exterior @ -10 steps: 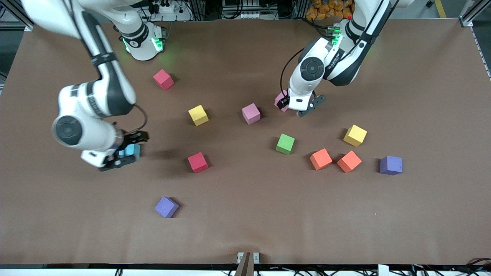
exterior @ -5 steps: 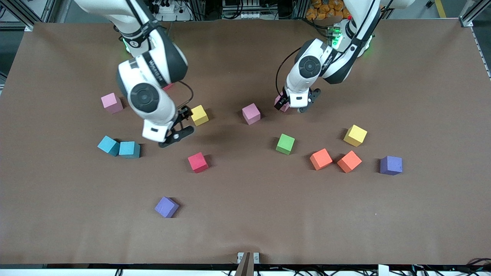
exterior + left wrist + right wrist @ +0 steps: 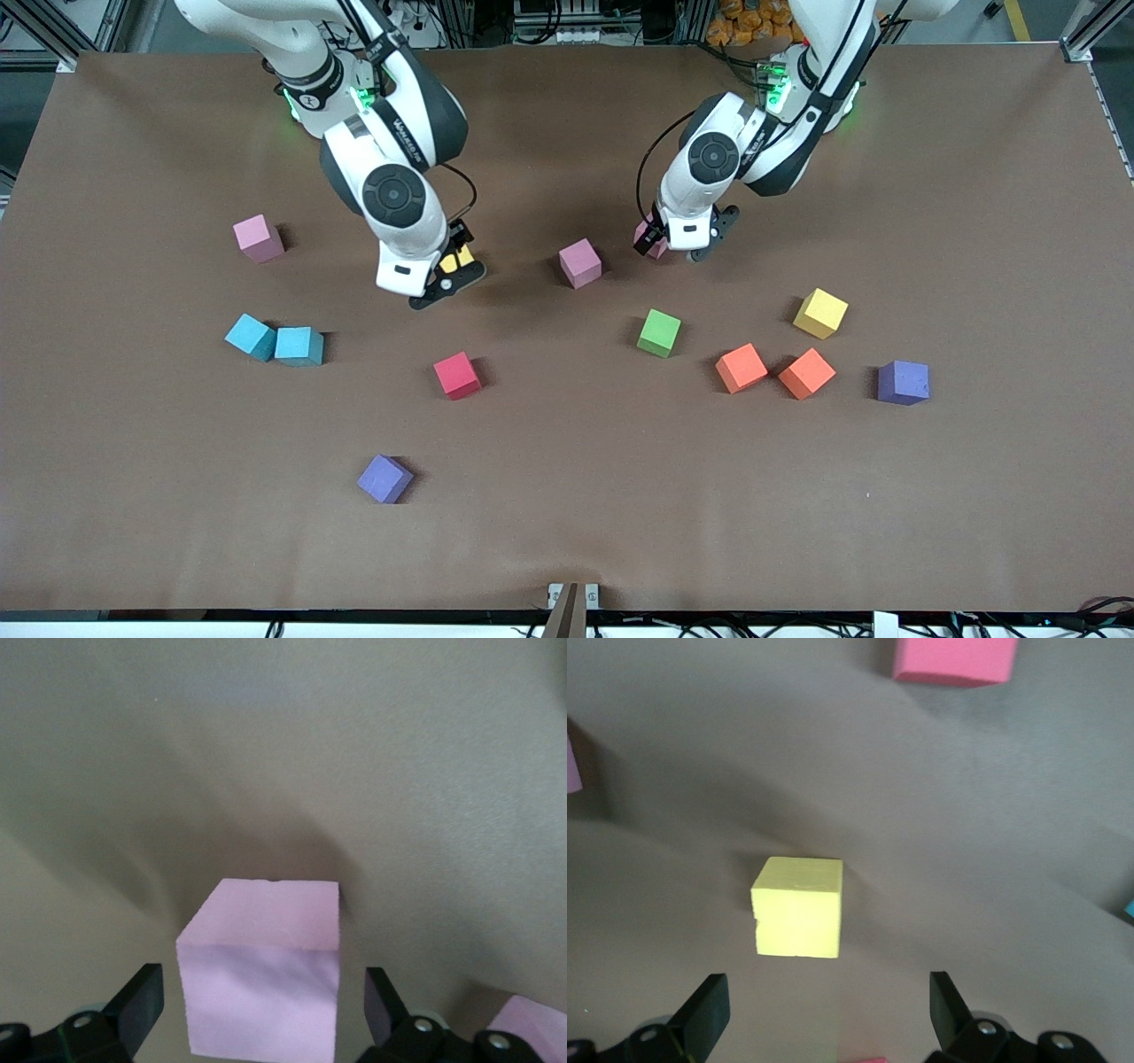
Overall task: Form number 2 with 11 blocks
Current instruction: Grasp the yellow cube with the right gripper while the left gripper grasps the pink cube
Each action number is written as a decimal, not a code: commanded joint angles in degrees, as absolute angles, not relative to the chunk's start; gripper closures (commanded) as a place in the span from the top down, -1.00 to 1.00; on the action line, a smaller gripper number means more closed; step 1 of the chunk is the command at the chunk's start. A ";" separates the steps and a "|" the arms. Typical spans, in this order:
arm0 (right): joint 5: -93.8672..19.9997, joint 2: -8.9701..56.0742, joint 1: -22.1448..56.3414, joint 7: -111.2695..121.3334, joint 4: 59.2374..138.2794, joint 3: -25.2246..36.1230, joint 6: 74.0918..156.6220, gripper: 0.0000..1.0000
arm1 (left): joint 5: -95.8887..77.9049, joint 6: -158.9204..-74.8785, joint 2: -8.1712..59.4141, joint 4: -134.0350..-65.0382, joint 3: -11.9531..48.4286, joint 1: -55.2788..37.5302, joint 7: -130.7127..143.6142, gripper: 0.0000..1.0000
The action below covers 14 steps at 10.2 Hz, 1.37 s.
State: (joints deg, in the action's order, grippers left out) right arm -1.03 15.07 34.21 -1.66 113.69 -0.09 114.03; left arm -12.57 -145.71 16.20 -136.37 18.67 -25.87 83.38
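Observation:
Small foam blocks lie scattered on the brown table (image 3: 567, 532); no number 2 is in view. My left gripper (image 3: 679, 241) (image 3: 261, 1003) is down at a pink block (image 3: 656, 252) (image 3: 261, 979), open, with a finger on each side and a gap at both. My right gripper (image 3: 451, 265) (image 3: 826, 1010) hangs open well above a yellow block (image 3: 460, 259) (image 3: 797, 908), which lies slightly ahead of its fingertips. Another pink block (image 3: 580, 263) sits between the two grippers.
Toward the right arm's end lie a pink block (image 3: 259, 238), two touching teal blocks (image 3: 275, 342), a red block (image 3: 457, 375) and a purple block (image 3: 384, 478). Toward the left arm's end lie green (image 3: 659, 333), yellow (image 3: 820, 313), two orange (image 3: 772, 370) and purple (image 3: 903, 382) blocks.
My right arm swung from over the teal blocks to the yellow block, uncovering the teal pair and a pink block. My left gripper stayed at its pink block, turning slightly.

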 commanded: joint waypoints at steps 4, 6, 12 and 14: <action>-0.97 14.85 39.20 -5.01 123.83 0.17 129.35 1.00 | -10.57 -146.34 17.31 -136.23 18.46 -27.42 82.53 -0.56; -0.44 16.69 39.46 -4.92 123.93 0.26 132.00 1.00 | -7.74 -146.08 17.05 -135.88 18.54 -27.33 78.25 -0.87; 0.61 18.28 38.67 -4.04 126.30 0.70 136.59 1.00 | -8.17 -143.44 15.73 -133.07 23.37 -30.57 61.00 -0.83; 2.80 18.37 37.45 -3.87 126.39 0.70 136.58 1.00 | -8.26 -143.35 17.22 -131.06 23.82 -33.91 59.94 -0.84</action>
